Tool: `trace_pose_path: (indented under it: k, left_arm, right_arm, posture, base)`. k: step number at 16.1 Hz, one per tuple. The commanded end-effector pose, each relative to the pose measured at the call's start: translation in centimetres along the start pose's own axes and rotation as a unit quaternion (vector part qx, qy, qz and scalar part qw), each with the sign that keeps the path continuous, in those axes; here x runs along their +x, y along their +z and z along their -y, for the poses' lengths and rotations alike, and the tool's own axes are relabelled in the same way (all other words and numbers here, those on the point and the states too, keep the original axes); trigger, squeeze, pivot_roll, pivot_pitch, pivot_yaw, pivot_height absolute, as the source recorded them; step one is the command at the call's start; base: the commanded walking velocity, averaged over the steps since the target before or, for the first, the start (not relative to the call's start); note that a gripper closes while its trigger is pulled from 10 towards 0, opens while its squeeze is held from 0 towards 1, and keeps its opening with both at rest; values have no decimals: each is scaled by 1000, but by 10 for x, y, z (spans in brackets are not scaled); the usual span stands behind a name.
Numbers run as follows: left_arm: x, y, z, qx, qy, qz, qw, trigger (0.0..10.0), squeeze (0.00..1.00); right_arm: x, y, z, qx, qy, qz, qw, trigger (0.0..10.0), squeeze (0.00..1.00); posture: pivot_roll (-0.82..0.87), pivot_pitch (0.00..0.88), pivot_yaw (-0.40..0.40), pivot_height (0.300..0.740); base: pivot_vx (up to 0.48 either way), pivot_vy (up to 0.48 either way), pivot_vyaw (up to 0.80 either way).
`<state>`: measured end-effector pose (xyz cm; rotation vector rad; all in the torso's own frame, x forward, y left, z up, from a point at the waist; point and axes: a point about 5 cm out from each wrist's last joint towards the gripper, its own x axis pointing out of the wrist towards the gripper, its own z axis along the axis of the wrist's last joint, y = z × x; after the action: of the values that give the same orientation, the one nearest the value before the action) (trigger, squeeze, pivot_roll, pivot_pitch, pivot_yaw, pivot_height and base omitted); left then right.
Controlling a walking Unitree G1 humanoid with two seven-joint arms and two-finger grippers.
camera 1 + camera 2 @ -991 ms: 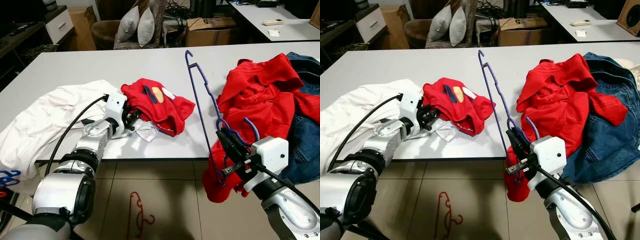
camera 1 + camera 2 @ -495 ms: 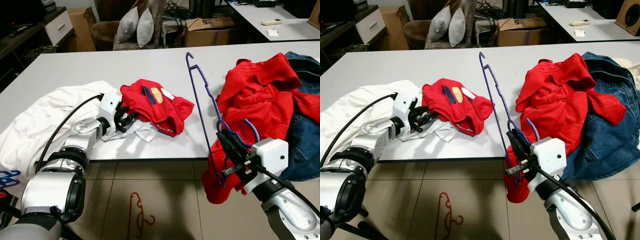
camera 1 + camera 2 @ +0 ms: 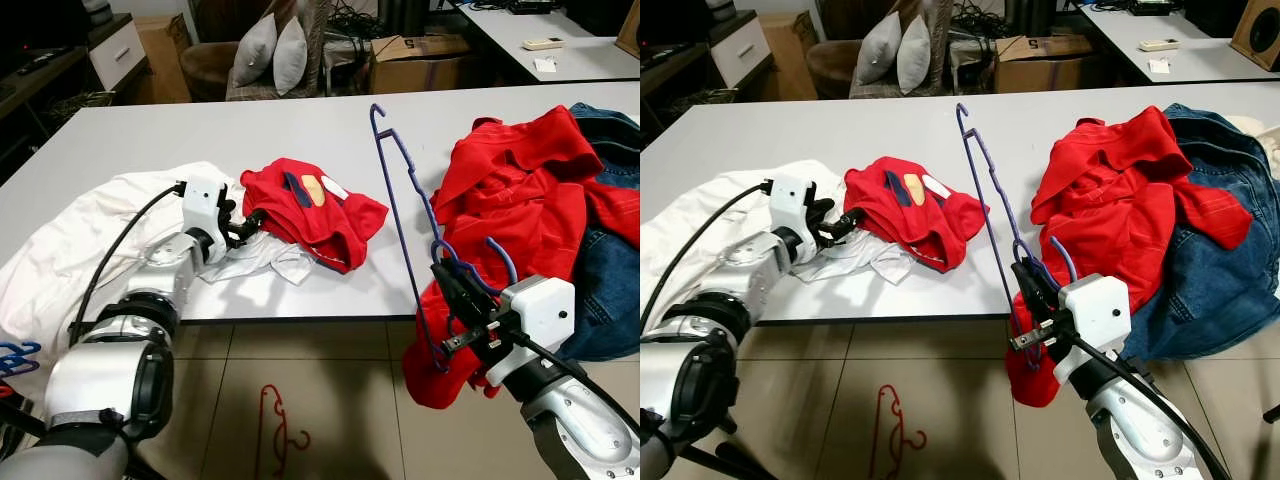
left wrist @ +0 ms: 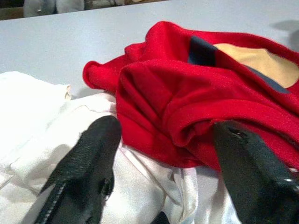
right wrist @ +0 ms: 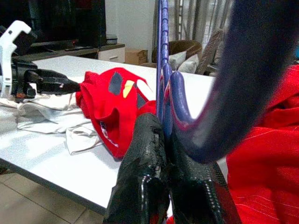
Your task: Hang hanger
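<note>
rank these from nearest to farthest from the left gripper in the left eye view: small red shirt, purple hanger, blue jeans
1. small red shirt, at the left gripper's fingertips.
2. purple hanger, mid-table, held by the right gripper.
3. blue jeans, far right edge.

Desk [image 3: 840, 125]: white, strewn with clothes.
Right hand [image 3: 1025, 283]: raised at the desk's near edge, fingers clamped on the hanger.
Hanger [image 3: 985, 190]: purple, held upright and tilted, one end uppermost.
Left hand [image 3: 845, 222]: laid on the desk, fingers parted at the edge of the red shirt.
Red shirt [image 3: 915, 208]: crumpled, lying partly over the white cloth.
White cloth [image 3: 710, 215]: spread at the desk's left.
Red garment [image 3: 1110, 210]: heaped at right, draped over the edge.
Jeans [image 3: 1215, 270]: under the red garment.
Floor [image 3: 940, 400]: tiled; a red hanger [image 3: 892, 430] is seen lying on it.
</note>
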<state>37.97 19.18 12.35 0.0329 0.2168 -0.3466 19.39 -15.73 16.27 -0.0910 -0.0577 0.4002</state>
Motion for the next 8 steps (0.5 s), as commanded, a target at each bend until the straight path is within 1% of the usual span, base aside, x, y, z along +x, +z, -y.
trace_pose_path:
  k: [1,2,3,4,5,6,8]
  left_arm:
    - [0,-2,-1,6,16,-11,1000,10000,882]
    - [0,-3,-2,7,31,-13,999,10000,0]
    - [0,-4,-5,19,52,-22,998,10000,0]
    - [-2,-4,-9,33,63,-29,997,10000,0]
    - [-5,-5,-15,87,69,-53,992,10000,0]
    - [-8,-7,-19,130,56,-73,987,10000,0]
    - [-13,-9,-24,178,22,-94,979,10000,0]
  right_arm:
    - [2,3,-1,-4,5,10,1000,10000,0]
    - [2,3,-1,-6,6,9,1000,10000,0]
    - [1,3,-2,-8,7,7,1000,10000,0]
    - [1,3,-2,-8,7,7,1000,10000,0]
    - [0,3,-2,-9,6,5,1000,10000,0]
    - [-1,2,-2,-10,5,5,1000,10000,0]
    - [-2,2,-2,-9,3,4,1000,10000,0]
  posture:
    - [-179,0,120,740]
    - [-179,0,120,740]
    - [-187,0,121,740]
    - [-187,0,121,740]
    - [-191,0,126,740]
    - [-190,0,127,740]
    - [-186,0,127,740]
  base:
    - [0,0,0]
    - [0,0,0]
    - [0,0,0]
    - [0,0,0]
    - [0,0,0]
    - [0,0,0]
    - [0,0,0]
